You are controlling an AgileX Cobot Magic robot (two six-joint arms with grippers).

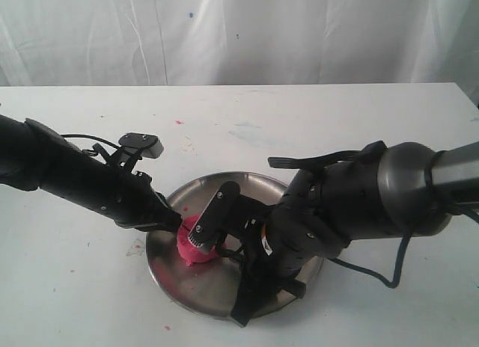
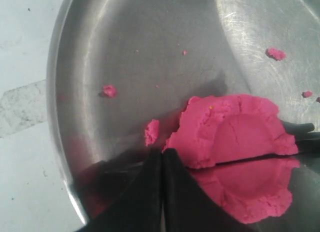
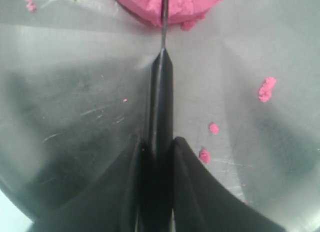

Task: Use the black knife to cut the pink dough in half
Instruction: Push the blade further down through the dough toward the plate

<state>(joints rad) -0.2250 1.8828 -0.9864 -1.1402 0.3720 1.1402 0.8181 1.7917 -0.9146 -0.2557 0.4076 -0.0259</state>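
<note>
Hand on the right (image 3: 160, 141) is gripping the black knife (image 3: 161, 92) by its handle, one finger clamping each side, and the thin blade is running edge-on out of the grip into the middle of the pink dough (image 3: 170, 7). Pink is showing on both sides of the blade there. Whether the blade is reaching down to the metal cannot be told.

The left hand (image 2: 161, 157) is closed, its two dark fingertips pinching the far end of the knife's blade, and it is sitting just beside the dough's rim.

In the left wrist view the pink dough (image 2: 235, 127) is showing as a bright pink, soft, rounded puck with a shallow dented top and a rough, cracked rim; a dark line is crossing it, with pink on either side.

The dough is lying inside a round steel plate (image 1: 161, 265), towards the plate's left rim in the exterior view. That plate is resting on the white counter (image 1: 75, 302), well clear of the counter's far edge.

Small pink crumbs (image 3: 267, 88) are lying scattered over the plate's scratched floor, apart from the puck.
</note>
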